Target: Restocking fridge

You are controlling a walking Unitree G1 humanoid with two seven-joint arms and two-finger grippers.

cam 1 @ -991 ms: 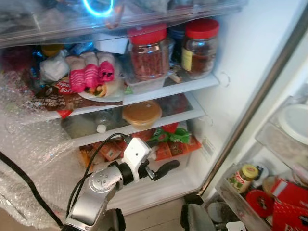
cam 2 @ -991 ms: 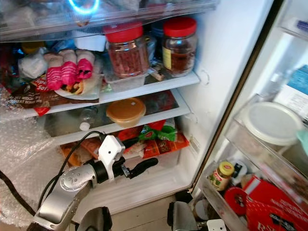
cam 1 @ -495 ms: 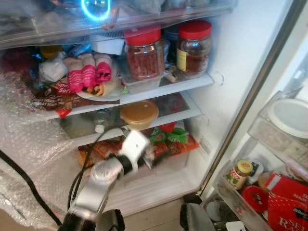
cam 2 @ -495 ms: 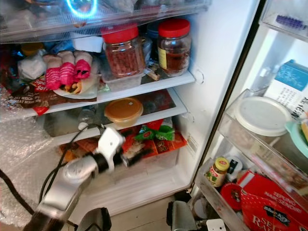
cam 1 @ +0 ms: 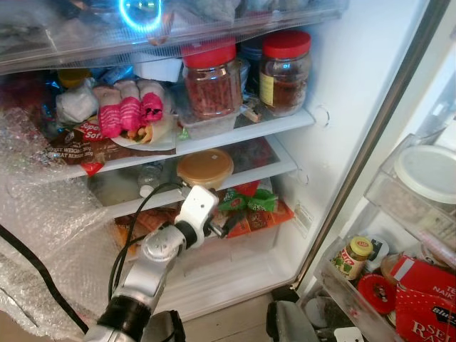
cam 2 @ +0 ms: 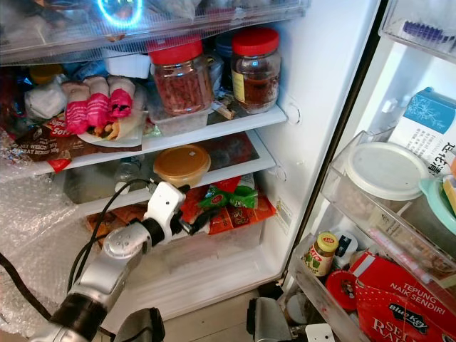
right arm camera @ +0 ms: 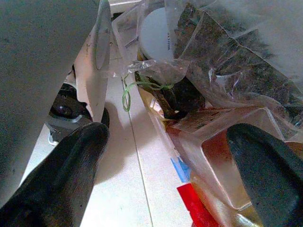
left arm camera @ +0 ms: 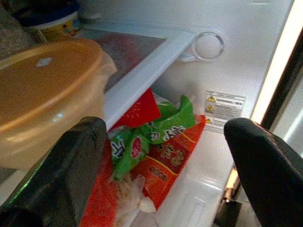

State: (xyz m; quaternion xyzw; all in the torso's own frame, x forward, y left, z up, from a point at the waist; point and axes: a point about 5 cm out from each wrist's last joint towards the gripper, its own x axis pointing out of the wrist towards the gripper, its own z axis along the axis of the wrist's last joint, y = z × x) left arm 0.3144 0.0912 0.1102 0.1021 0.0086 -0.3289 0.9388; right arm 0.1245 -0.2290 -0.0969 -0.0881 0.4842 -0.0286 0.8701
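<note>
The fridge stands open in front of me. My left gripper (cam 1: 226,226) reaches into the bottom compartment, just below the shelf that carries an orange-lidded tub (cam 1: 205,167). Its fingers are open with nothing between them, and they point at the red and green snack packets (cam 1: 255,203). In the left wrist view the tub (left arm camera: 47,90) sits close beside one finger (left arm camera: 71,175), with the packets (left arm camera: 165,132) straight ahead of the left gripper (left arm camera: 165,156). My right gripper (right arm camera: 165,165) is open too, hanging near a clear plastic bag (right arm camera: 227,66) over pale floor.
Two red-lidded jars (cam 1: 210,78) (cam 1: 285,64) and pink-wrapped rolls (cam 1: 132,114) fill the upper shelf. Bubble wrap (cam 1: 43,235) hangs at the left. At the right, door bins (cam 1: 388,210) hold a white-lidded container (cam 1: 427,167), a small yellow-capped jar (cam 1: 356,258) and red boxes (cam 1: 420,292).
My left arm has pushed forward into the bottom compartment, bringing the gripper from in front of the drawer to right by the packets. The view has shifted slightly.
</note>
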